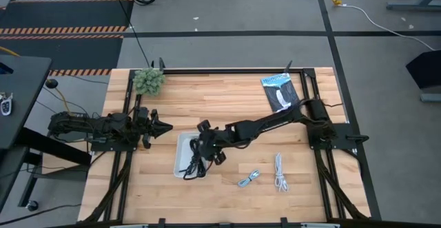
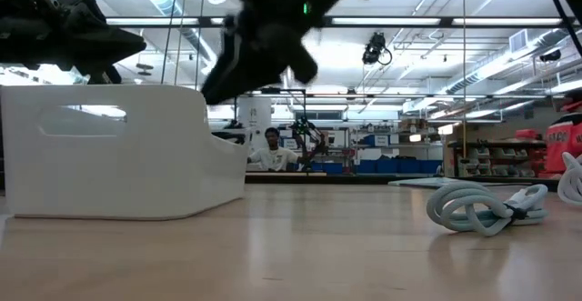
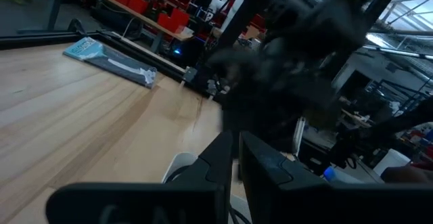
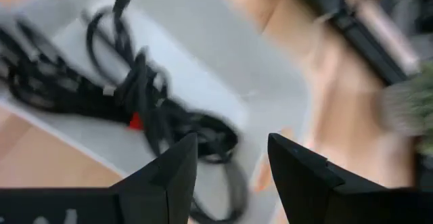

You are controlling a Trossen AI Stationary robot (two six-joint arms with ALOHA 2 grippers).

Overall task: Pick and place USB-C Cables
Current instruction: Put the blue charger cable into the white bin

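Note:
A white tray [image 1: 185, 140] sits left of the table's middle and holds dark coiled cables [image 1: 196, 163], one with a red spot [image 4: 135, 121]. My right gripper [image 4: 233, 163] hovers open just above these cables [image 4: 145, 105] and holds nothing. A silver-grey cable [image 1: 249, 178] and a white cable [image 1: 280, 172] lie flat on the wood right of the tray. In the low view the silver-grey cable [image 2: 482, 208] rests on the tabletop. My left gripper [image 1: 162, 127] waits shut, left of the tray.
A blue-black flat packet [image 1: 280, 91] lies near the far right of the table. A green tuft [image 1: 148, 81] stands at the far left corner. Black frame rails [image 1: 207, 69] run along the table's edges. Bare wood lies between the tray and the near edge.

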